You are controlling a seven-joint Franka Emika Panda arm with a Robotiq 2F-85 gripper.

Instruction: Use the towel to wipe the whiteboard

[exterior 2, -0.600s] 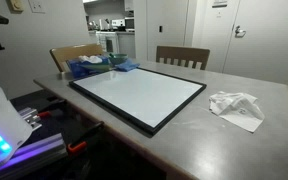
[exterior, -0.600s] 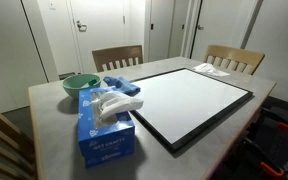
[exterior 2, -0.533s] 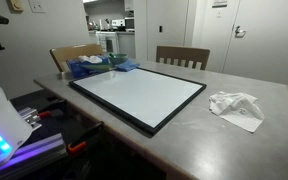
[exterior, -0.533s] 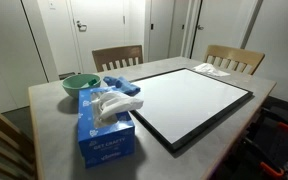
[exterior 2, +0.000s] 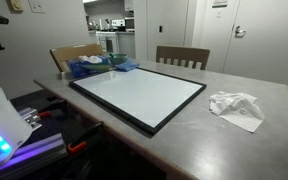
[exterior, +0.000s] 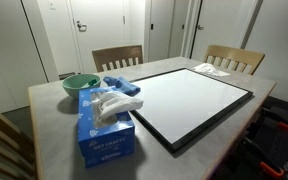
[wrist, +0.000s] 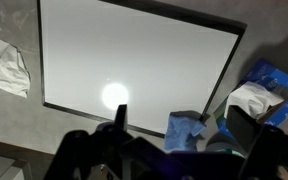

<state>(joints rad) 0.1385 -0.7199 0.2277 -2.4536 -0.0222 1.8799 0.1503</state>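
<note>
The whiteboard (exterior: 189, 100) with a black frame lies flat on the grey table; it also shows in an exterior view (exterior 2: 139, 95) and in the wrist view (wrist: 134, 60). A blue towel (exterior: 122, 84) lies crumpled at the board's corner, next to the bowl, also in an exterior view (exterior 2: 125, 65). In the wrist view the towel (wrist: 187, 128) sits between my fingers, far below. My gripper (wrist: 182, 125) hangs high above the table, open and empty. Part of the arm shows at the left edge of an exterior view.
A blue tissue box (exterior: 104, 128) and a green bowl (exterior: 80, 85) stand by the towel. A crumpled white paper (exterior 2: 236, 107) lies beyond the board's far end, also in the wrist view (wrist: 6, 68). Wooden chairs (exterior: 117, 57) stand along the table.
</note>
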